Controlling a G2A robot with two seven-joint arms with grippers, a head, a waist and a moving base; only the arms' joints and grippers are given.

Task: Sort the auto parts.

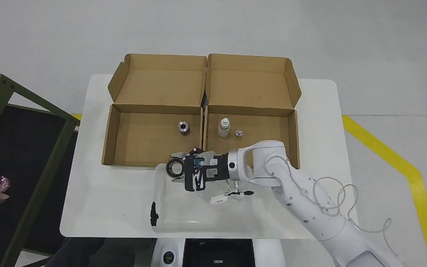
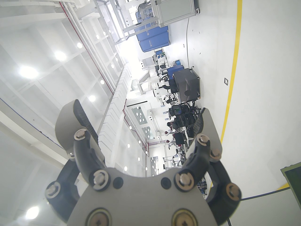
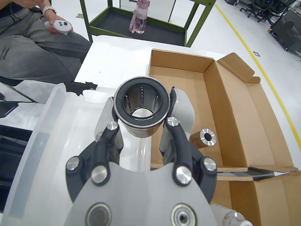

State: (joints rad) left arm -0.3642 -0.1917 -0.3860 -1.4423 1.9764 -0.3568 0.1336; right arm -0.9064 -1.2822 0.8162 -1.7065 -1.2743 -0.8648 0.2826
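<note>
Item: linear bearing [image 3: 142, 118], clamped in right end effector [image 3: 142, 101], bore facing wrist camera, over clear bin [image 1: 173, 210], lower centre of top view. Adjoining, toward upper left: cardboard box [image 1: 133, 137]. Idle: left end effector [image 2: 140, 108], wide, empty.

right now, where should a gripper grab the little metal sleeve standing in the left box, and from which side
Grip the metal sleeve across its round barrel at mid-length, coming straight down from above. It appears to stand on its end on the floor of the cardboard box, so its curved flanks look free for the fingers, while the box walls would likely block a level approach.
</note>
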